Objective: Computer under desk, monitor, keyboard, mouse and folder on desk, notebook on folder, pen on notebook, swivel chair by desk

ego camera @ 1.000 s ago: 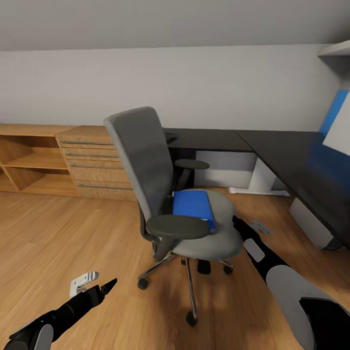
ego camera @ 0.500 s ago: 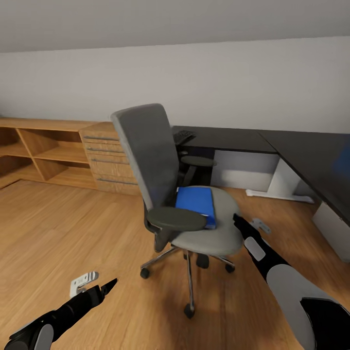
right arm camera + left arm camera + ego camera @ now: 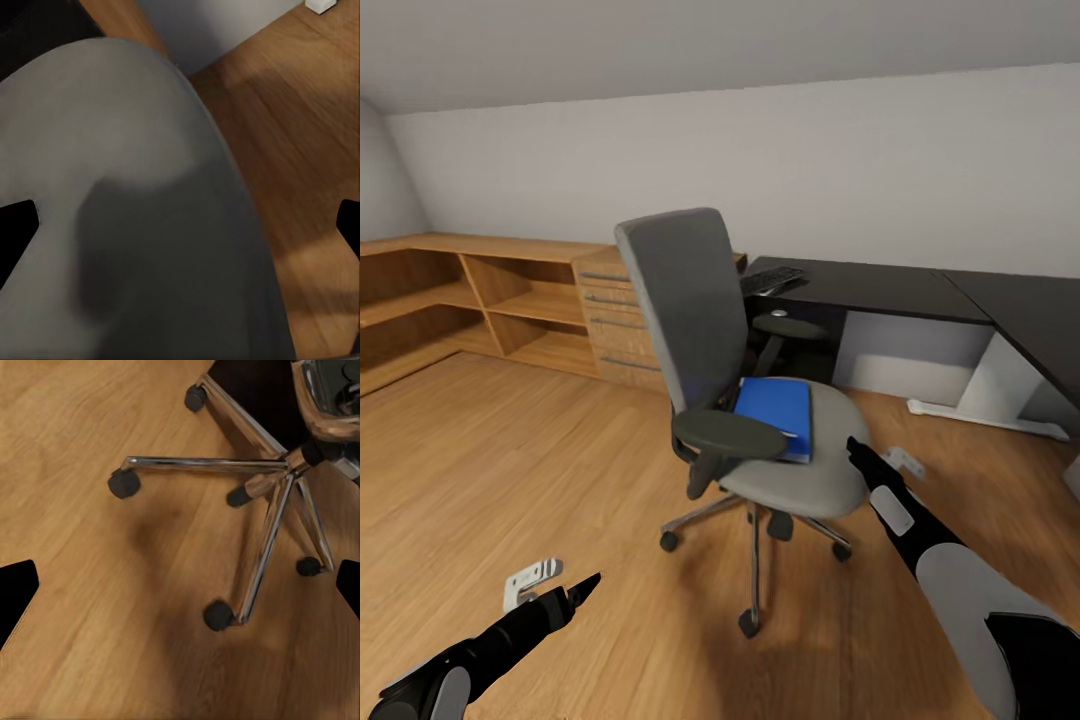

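From your head camera, the grey-upholstered swivel chair (image 3: 745, 400) with black padded armrests and a chrome star base stands on the wood-plank floor (image 3: 510, 470), apart from the glossy black L-shaped worktop (image 3: 880, 285) behind it and to its right. The flat bright-blue folder (image 3: 775, 415) lies on the chair's seat, towards the backrest. A slim dark keyboard (image 3: 772, 280) rests on the worktop's near left end, partly hidden by the chair back. Light-wood shelving with a chest of drawers (image 3: 610, 325) runs along the wall to the left. Your left gripper (image 3: 555, 590) hangs low over the floor, well short of the chair; your right gripper (image 3: 870, 462) sits just beside the seat's right edge.

In your left wrist camera, the left gripper's dark fingertips (image 3: 16, 592) stand wide apart, released, with nothing between them; beyond them are the chair's chrome legs and black castors (image 3: 217, 615) on the floor.

In your right wrist camera, the right gripper's fingertips (image 3: 16, 225) are likewise spread and empty, with the grey seat cushion (image 3: 135, 217) close in front.
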